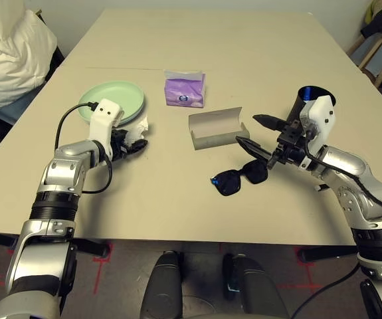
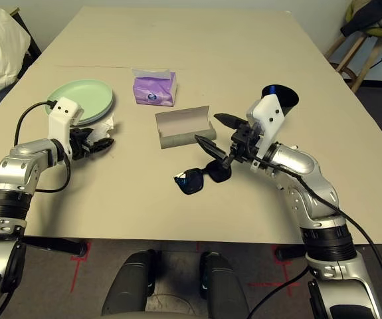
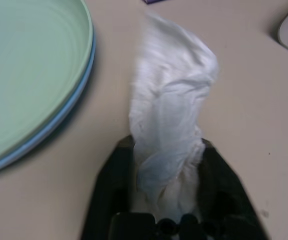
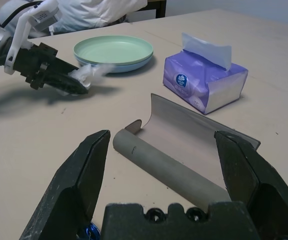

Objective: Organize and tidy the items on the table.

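Note:
My left gripper is closing on the crumpled white tissue, low over the table, right beside the mint green plate stacked on a pale blue one. Right of middle, my right gripper hangs open, just right of the open grey glasses case and above the black sunglasses, touching neither. The purple tissue pack stands behind the case. A black cup stands behind my right wrist, partly hidden by it.
A white padded bundle lies off the table's left edge and a wooden stool stands off its far right corner. A seam crosses the table behind the plates.

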Motion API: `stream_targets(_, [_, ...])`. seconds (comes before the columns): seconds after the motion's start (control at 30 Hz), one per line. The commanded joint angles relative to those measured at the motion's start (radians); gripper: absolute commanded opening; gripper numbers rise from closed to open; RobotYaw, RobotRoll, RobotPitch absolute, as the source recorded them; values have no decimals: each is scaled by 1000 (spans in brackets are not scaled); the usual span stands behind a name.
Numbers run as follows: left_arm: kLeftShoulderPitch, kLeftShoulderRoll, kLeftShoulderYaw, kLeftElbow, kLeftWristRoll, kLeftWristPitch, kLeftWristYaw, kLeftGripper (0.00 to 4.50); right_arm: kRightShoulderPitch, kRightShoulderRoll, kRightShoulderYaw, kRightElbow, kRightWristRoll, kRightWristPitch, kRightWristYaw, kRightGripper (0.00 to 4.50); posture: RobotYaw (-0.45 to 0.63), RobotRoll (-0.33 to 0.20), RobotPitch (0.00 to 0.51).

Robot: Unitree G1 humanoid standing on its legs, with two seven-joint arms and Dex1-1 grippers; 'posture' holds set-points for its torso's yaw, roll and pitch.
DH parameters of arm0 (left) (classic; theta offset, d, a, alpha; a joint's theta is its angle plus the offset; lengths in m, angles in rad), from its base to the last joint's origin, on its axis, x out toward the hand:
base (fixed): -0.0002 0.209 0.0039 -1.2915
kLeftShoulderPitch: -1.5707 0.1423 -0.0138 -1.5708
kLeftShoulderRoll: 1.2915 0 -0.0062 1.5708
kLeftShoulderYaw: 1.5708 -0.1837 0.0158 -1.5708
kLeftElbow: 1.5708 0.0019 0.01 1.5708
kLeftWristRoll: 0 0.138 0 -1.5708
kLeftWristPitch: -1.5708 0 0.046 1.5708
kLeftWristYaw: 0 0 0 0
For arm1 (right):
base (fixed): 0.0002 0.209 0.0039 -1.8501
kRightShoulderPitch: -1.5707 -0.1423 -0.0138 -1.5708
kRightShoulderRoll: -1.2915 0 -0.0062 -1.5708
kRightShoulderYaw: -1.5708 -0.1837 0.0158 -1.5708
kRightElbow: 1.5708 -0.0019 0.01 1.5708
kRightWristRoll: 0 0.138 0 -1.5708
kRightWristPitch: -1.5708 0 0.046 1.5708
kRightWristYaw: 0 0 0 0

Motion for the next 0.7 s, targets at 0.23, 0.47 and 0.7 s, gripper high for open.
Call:
stream_targets(0.23, [5,18,32,-55,-19,29,0,15,-5,10,12,1,-5,-9,8,4500,137,0,132])
stream_targets(0.47, [1,42,62,-131,-57,95,-11,15,-21,22,15,22,-11,-20,9,4500,148,0,122])
stream_targets(0.7, [-123,-2,112,-60,-73,62,72,15,-64,37,12,49,-11,-27,14,4500,161,0,116])
